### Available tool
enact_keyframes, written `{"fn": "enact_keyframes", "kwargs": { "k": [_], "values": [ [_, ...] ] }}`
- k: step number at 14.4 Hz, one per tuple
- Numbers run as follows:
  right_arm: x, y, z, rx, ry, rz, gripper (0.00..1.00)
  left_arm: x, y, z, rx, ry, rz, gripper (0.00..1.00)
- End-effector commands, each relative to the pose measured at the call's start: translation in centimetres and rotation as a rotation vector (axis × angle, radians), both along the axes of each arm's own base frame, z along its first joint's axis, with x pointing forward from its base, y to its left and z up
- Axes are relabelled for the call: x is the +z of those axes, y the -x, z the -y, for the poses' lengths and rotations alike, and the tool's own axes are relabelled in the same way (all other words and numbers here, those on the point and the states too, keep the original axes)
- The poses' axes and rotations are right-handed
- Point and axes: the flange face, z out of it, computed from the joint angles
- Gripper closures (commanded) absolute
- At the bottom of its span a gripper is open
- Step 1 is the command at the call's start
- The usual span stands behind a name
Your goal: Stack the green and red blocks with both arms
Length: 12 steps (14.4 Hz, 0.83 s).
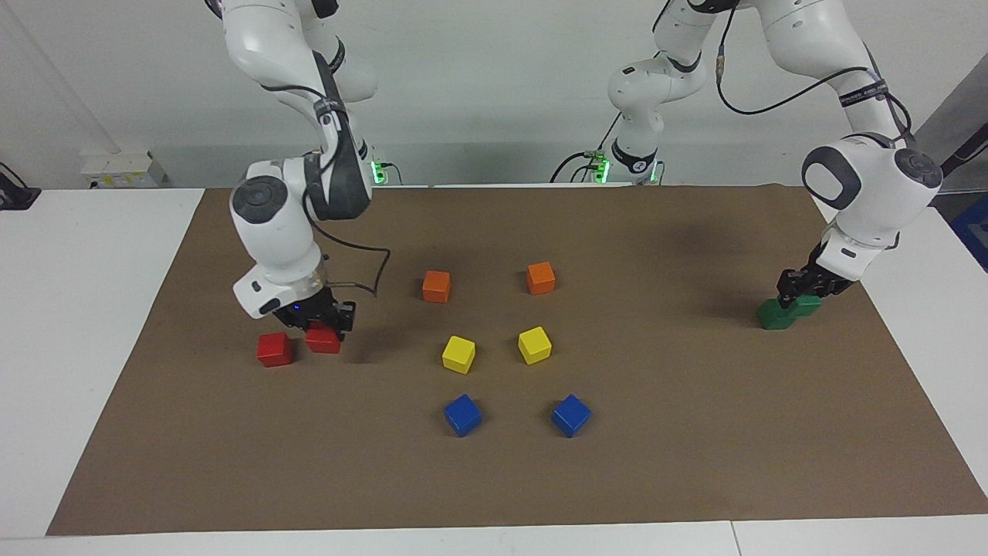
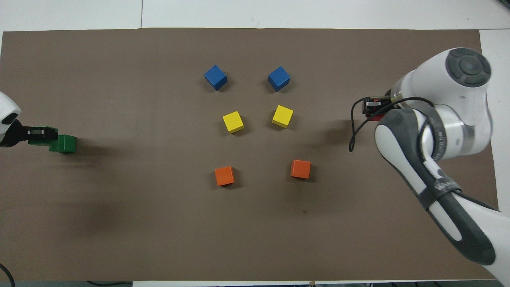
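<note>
Brown matting (image 1: 494,479) covers the white table (image 1: 93,324), and both arms work at opposite ends of it.

Right gripper (image 1: 323,323): the fingers are closed on a red block (image 1: 323,340), which is carried well above the mat. It hangs close beside the second red block (image 1: 275,349), which rests on the mat at the right arm's end of the table. The two red blocks are not stacked; whether they touch cannot be told. In the overhead view the right gripper (image 2: 374,108) shows only at the edge of the arm's wrist, and a sliver of the held red block (image 2: 376,117) shows beneath it; the resting red block is hidden under the arm.

Left gripper (image 1: 806,287): the fingers are closed on a green block (image 1: 807,304). This block sits partly over the second green block (image 1: 775,315), which rests on the mat at the left arm's end of the table. The held block is offset from the lower one and not squared on it. In the overhead view the left gripper (image 2: 38,131) and its green block (image 2: 44,134) overlap the resting green block (image 2: 65,144).

Mid-table, well apart from both grippers, lie two orange cubes (image 1: 436,286), two yellow cubes (image 1: 458,354) and two blue cubes (image 1: 462,415), in pairs. The orange pair is nearest the robots, the blue pair farthest.
</note>
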Motion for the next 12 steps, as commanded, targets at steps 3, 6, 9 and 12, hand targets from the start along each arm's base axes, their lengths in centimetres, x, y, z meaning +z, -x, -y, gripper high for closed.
{"fn": "enact_keyframes", "kwargs": {
  "k": [3, 6, 9, 12],
  "values": [
    [0.7, 2.6, 7.4, 0.175, 0.009, 0.014, 1.0, -1.1, 1.7, -0.2, -0.009, -0.003, 0.057, 1.0],
    [-0.5, 3.0, 7.7, 0.171, 0.011, 0.047, 1.0, -1.5, 1.8, 0.0, 0.019, 0.026, 0.054, 1.0],
    [-1.4, 2.5, 8.5, 0.143, 0.01, 0.064, 1.0, -1.7, 1.8, 0.1, 0.019, 0.031, 0.05, 1.0],
    [-1.9, 2.0, 8.7, 0.127, 0.01, 0.08, 1.0, -1.9, 1.8, 0.4, 0.007, 0.029, 0.054, 1.0]
  ]
}}
